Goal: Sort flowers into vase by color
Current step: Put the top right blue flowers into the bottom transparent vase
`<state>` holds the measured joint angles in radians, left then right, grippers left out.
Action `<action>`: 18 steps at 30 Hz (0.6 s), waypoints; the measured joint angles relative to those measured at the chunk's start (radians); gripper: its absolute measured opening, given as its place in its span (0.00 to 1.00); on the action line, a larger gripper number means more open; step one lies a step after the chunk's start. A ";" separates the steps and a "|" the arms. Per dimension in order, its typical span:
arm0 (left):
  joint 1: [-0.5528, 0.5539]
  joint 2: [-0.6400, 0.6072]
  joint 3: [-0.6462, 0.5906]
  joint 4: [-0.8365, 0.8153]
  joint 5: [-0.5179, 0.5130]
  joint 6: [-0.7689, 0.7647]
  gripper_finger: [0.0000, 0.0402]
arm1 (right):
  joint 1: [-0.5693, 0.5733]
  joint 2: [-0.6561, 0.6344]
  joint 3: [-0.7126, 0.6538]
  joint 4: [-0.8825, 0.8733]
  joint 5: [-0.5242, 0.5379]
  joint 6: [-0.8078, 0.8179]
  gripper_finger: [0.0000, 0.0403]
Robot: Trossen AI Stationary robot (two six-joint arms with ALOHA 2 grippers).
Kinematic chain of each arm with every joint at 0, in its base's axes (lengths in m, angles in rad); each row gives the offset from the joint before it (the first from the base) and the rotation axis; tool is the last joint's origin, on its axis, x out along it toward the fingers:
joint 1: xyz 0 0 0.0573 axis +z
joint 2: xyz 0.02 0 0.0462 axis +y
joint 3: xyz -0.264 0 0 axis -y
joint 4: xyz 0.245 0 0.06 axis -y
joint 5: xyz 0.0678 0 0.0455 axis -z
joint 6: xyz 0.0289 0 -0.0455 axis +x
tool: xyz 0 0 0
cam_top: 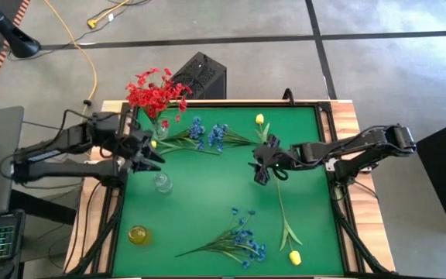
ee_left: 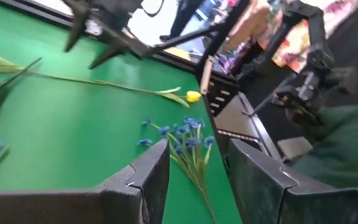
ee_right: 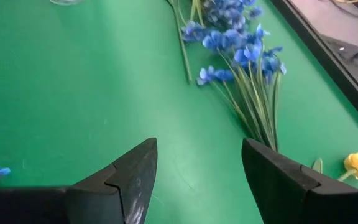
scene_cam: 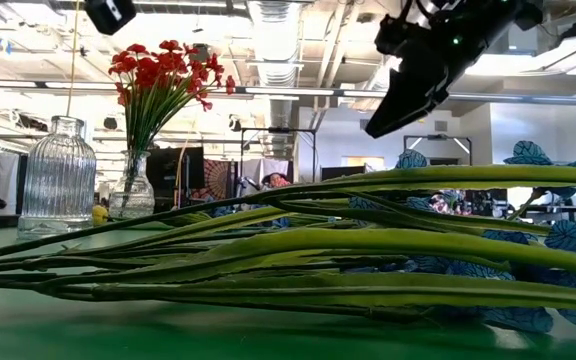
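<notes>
Blue stems (scene_cam: 368,270) foreground | green table (cam_top: 207,201) | both jaws apart, empty

You won't find any readable text, label, brand, number or sign in these views, neither on the green surface (cam_top: 207,186) nor in the room behind it in the low view.

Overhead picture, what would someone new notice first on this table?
The red flowers standing in a vase at the green table's far left corner stand out first. Next come three sprays of blue flowers, two lying near that vase and one at the near edge. Both open end effectors, left and right, hover empty over the mat.
</notes>
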<state>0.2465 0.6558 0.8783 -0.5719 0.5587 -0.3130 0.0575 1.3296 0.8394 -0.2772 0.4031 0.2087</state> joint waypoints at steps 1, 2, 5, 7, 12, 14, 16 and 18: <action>-0.025 0.004 0.000 0.002 -0.021 0.000 0.38 | -0.010 0.000 0.000 -0.004 -0.011 -0.004 0.64; -0.048 0.009 0.000 0.003 -0.043 0.002 0.38 | -0.019 0.000 0.000 -0.007 -0.016 -0.005 0.64; -0.102 0.017 0.000 0.003 -0.113 0.012 0.38 | -0.062 0.000 0.000 -0.007 -0.037 -0.045 0.64; -0.126 0.019 0.000 0.003 -0.152 0.013 0.38 | -0.095 0.000 0.000 -0.006 -0.052 -0.078 0.64; -0.164 0.019 0.000 0.003 -0.208 0.055 0.38 | -0.191 0.001 0.000 -0.007 -0.117 -0.162 0.64; -0.169 0.019 0.000 0.003 -0.212 0.071 0.38 | -0.230 0.015 0.000 -0.004 -0.165 -0.205 0.64; -0.170 0.019 0.000 0.003 -0.219 0.088 0.38 | -0.269 0.042 0.000 -0.009 -0.202 -0.239 0.64; -0.170 0.019 0.000 0.003 -0.232 0.095 0.38 | -0.311 0.080 0.000 -0.005 -0.222 -0.261 0.64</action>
<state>0.0769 0.6743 0.8783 -0.5690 0.3270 -0.2183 -0.2535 1.4099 0.8394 -0.2821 0.1816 -0.0523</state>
